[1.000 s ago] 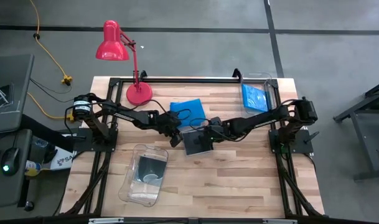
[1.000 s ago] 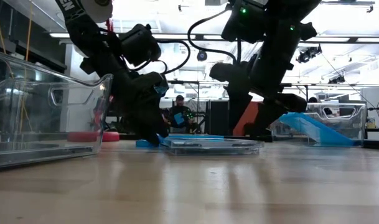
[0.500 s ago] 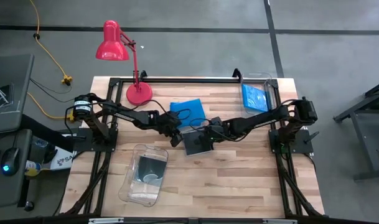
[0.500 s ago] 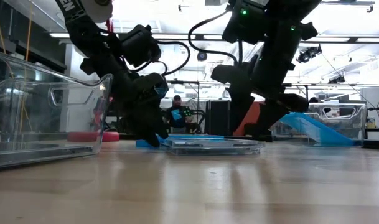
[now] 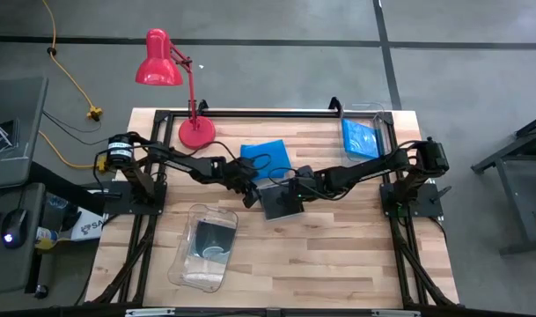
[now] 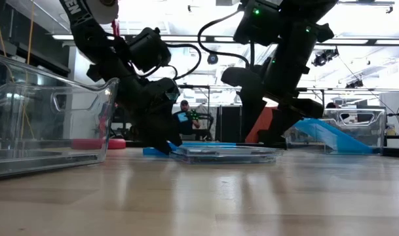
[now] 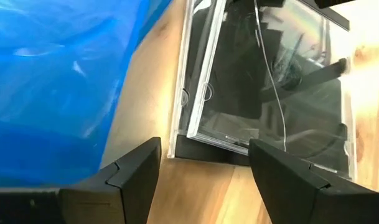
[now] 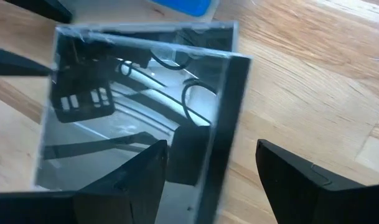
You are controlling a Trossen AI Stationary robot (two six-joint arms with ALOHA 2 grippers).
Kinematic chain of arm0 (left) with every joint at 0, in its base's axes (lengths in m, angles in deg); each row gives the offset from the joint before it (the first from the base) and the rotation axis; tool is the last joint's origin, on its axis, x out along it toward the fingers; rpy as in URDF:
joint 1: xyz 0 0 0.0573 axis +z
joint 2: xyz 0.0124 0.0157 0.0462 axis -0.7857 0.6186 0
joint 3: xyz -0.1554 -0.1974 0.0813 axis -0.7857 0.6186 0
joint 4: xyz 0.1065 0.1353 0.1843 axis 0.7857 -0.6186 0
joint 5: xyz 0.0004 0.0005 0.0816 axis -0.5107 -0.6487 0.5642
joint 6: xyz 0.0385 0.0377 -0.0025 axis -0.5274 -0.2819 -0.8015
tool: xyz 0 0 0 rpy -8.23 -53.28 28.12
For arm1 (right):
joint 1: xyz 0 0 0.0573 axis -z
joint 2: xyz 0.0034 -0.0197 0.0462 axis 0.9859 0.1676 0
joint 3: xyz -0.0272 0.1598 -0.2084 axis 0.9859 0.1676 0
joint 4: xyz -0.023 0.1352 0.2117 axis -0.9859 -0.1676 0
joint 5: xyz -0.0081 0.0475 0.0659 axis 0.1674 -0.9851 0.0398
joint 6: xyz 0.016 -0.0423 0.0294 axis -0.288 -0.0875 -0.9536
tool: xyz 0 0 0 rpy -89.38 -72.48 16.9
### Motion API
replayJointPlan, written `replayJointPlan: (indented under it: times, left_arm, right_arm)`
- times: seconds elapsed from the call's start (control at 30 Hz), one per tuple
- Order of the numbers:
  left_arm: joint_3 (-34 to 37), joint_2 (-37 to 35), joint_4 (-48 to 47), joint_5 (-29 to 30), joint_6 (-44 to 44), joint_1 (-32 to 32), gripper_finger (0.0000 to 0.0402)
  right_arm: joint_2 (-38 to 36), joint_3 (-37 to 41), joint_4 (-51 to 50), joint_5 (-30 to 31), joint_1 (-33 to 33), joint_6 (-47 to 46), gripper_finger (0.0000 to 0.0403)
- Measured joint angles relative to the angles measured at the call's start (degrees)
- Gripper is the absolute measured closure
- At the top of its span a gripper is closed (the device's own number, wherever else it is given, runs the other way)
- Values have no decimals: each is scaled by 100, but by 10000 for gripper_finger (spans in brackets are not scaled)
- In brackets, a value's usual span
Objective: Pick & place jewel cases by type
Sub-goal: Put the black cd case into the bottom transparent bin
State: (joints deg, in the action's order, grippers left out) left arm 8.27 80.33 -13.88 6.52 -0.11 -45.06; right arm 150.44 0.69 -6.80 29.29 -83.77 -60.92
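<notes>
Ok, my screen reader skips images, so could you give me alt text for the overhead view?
Two dark robot arms meet at the middle of a wooden table, the left gripper and right gripper with fingers open on either side of a dark CD case. A blue case lies behind; clear bins hold another dark case and a blue one.

Floor: grey concrete [image 5: 268,53], crossed by dark lines.
Table: pale wood planks [image 5: 338,255], dark frame.
Lamp: red desk lamp [image 5: 159,69] at the table's far left corner.
Cable: yellow cord [image 5: 69,75] on the floor.
Light: bright ceiling strips [image 6: 186,10].
Room behind: a seated person [image 6: 188,119] among equipment racks.
</notes>
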Motion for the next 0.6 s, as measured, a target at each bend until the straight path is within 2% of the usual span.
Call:
replayJointPlan:
  times: [0.17,0.4,0.6]
  left_arm:
    - [-7,214,383,-272,24,4,163]
    - [-11,230,387,-255,23,1,163]
    - [-11,234,376,-252,23,1,163]
  right_arm:
    - [0,0,144,-26,0,10,175]
    - [0,2,-256,32,0,-30,176]
    - [0,2,-154,156,7,42,176]
